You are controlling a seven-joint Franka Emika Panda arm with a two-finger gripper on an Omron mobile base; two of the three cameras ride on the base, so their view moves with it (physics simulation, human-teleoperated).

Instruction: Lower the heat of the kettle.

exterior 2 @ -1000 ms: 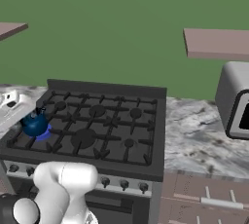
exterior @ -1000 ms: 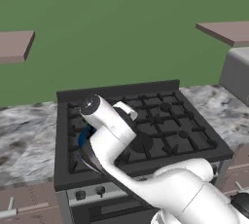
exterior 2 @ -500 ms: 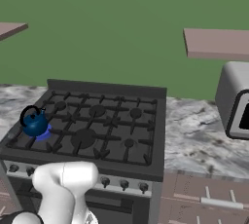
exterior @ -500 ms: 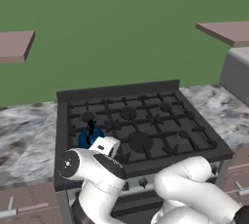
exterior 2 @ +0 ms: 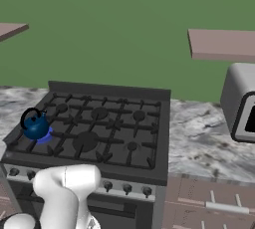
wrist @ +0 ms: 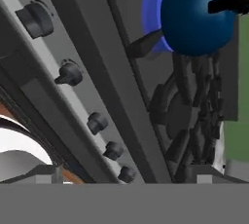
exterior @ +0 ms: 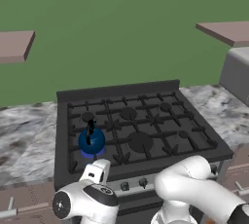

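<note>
**Operator:** Where is the kettle from your hand?

**Desk:** Your hand camera looks up along the front of the gas stove (exterior: 146,121). The blue kettle (wrist: 197,16) sits up and ahead of the hand, on the front left burner grate, with a blue flame (wrist: 151,16) glowing under it; its black handle (wrist: 228,1) stands up from the top. In the left base view you see the kettle (exterior: 91,140) just beyond the arm's wrist (exterior: 95,172), which hangs low before the stove's front edge. From the right base view it (exterior 2: 35,125) rests at the stove's left side.

**Operator:** And the knobs?

**Desk:** A row of dark knobs (wrist: 70,73) runs along the control panel, close ahead of the hand and below the kettle. You can read no label or marking on any of them.

**Operator:** Gripper state?

**Desk:** Open and empty; the fingers are spread apart at the bottom edge of the hand view.

**Operator:** Anything else?

**Desk:** A grey toaster oven (exterior 2: 241,103) stands on the marble counter (exterior 2: 199,133), far right of the hand.
</note>
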